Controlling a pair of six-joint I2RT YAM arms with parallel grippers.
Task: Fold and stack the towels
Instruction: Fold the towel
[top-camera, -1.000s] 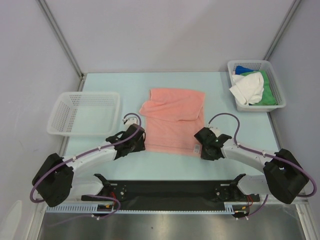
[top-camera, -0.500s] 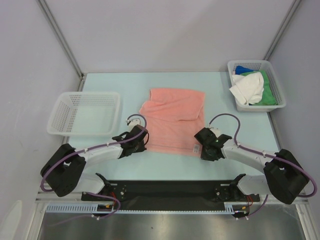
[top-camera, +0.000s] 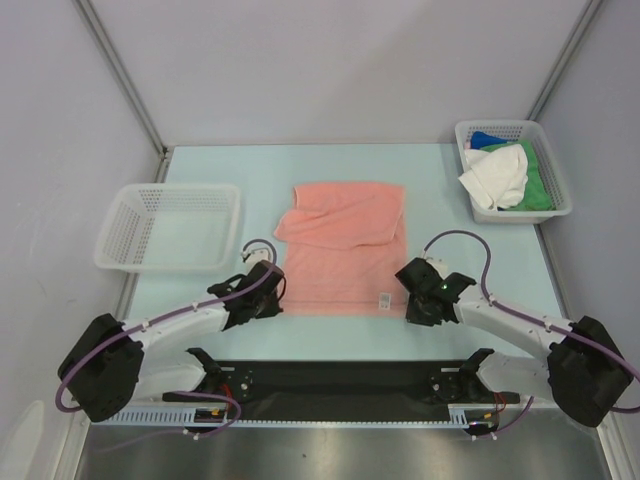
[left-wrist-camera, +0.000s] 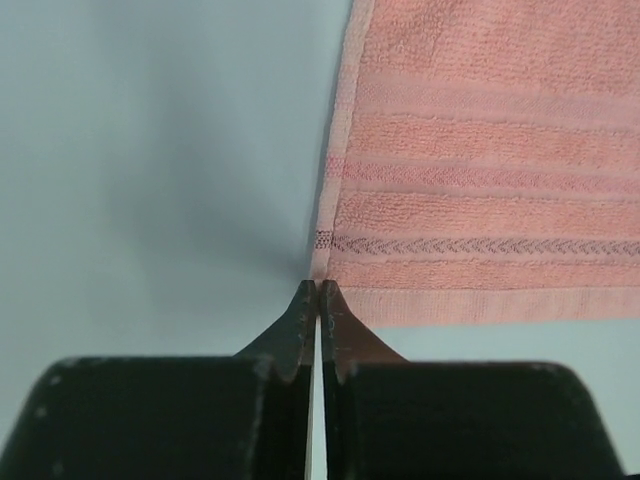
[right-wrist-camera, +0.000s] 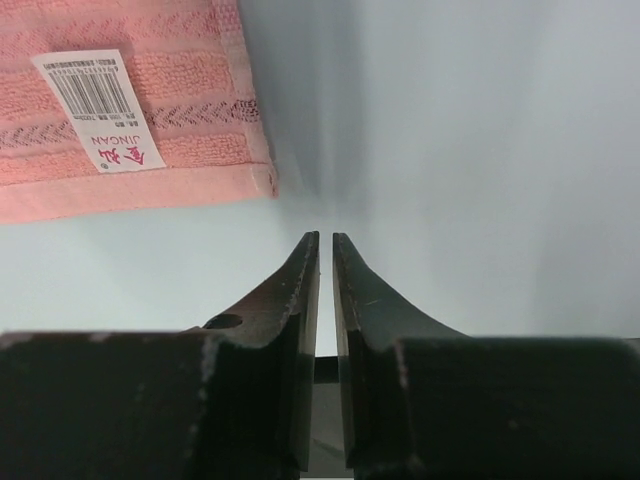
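Pink towel (top-camera: 345, 250) flat mid-table, far edge flopped over; limp, light terry, best pinched at the near corners. Left gripper (left-wrist-camera: 318, 290) closed tight at the near-left corner, catch unclear; right gripper (right-wrist-camera: 326, 240) a narrow empty slit beside the near-right corner. Smooth table (top-camera: 250, 170), left basket (top-camera: 170, 187) and right basket (top-camera: 520, 214) at its sides, walls (top-camera: 350, 70) close.

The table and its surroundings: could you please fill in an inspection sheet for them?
Surface: pale blue table.
Job's things: pink towel spread mid-table, far part folded over; white towel, green towel and blue towel heaped in the right basket.
Clutter: left basket, nothing inside.
Grippers: left gripper shut at the pink towel's near left corner, grip unclear; right gripper slightly open, holding nothing.
Cables: purple cable looped behind each gripper.
Surroundings: grey walls on three sides.
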